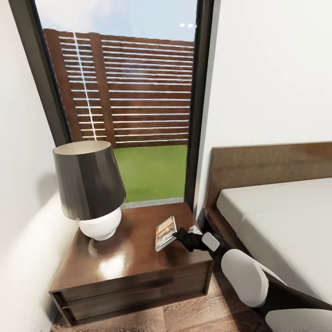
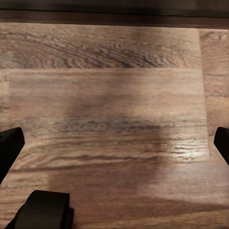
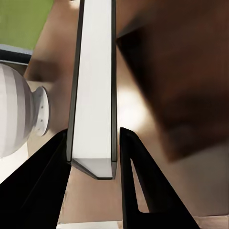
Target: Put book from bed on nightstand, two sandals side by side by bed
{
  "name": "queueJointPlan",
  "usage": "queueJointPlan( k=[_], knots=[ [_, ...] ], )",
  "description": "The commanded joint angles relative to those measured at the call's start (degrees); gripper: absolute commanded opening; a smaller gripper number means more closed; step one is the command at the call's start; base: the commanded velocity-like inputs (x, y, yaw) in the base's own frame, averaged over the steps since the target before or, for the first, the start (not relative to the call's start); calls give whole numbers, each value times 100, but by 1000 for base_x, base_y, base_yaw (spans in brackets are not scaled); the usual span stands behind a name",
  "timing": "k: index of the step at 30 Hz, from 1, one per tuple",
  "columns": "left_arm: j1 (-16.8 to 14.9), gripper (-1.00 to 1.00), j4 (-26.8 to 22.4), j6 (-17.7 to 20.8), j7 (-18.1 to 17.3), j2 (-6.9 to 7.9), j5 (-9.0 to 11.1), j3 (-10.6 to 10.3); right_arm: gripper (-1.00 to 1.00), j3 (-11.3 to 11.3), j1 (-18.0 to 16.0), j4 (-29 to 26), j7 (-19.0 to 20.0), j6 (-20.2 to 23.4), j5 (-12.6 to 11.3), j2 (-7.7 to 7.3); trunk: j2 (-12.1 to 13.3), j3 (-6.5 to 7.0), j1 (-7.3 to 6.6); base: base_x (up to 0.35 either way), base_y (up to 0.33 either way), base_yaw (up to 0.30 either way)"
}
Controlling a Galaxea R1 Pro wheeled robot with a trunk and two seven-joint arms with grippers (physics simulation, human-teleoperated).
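1 glossy dark brown nightstand (image 1: 115,272) stands in the head view between a white wall and the bed (image 1: 281,221), its squarish top shining with pale reflections and 2 drawer fronts showing below. On this counter sits a lamp (image 1: 92,193) with a dark, flared shade over a round, ribbed white base. Beside it, toward the bed, the book (image 1: 165,233) is a thin paperback with an orange band on its cover, tilted with its right side raised off the wood. The right hand (image 1: 177,236) grips the book's right side, its black fingers closed on it, with a grey wrist and smooth white forearm reaching in from the bed side. The bed has a plain off-white mattress and a flat brown wooden headboard. Behind the nightstand a tall dark-framed window (image 1: 138,92) shows green grass and a slatted brown fence.

From the left wrist, light brown wood-plank floor (image 2: 114,95) with wavy grain lies below; the left hand (image 2: 114,143) is spread open, its black fingertips at opposite edges.

From the right wrist, 2 black wedge-shaped fingers (image 3: 143,191) clamp the book (image 3: 95,95) edge-on, its white page block between thin dark covers. The ribbed white lamp base (image 3: 19,114) is near.
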Motion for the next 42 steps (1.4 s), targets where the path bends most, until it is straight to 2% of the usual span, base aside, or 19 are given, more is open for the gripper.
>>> queueJointPlan(
  k=[1,21,22,42],
  knots=[
    [0,100,-11,19,51,1,60,-8,-100,113,5,-7,-15,14,118,0,-3,-29,2,0,0,0],
    [0,100,-11,19,51,1,60,-8,-100,113,5,-11,-19,14,118,0,-4,-51,5,0,0,0],
    [0,100,-11,19,51,1,60,-8,100,113,5,-11,-19,14,118,0,-4,-51,5,0,0,0],
    [0,100,-11,19,50,-1,60,-8,100,113,5,-11,-19,14,118,3,-4,-51,5,0,0,0]
  ],
)
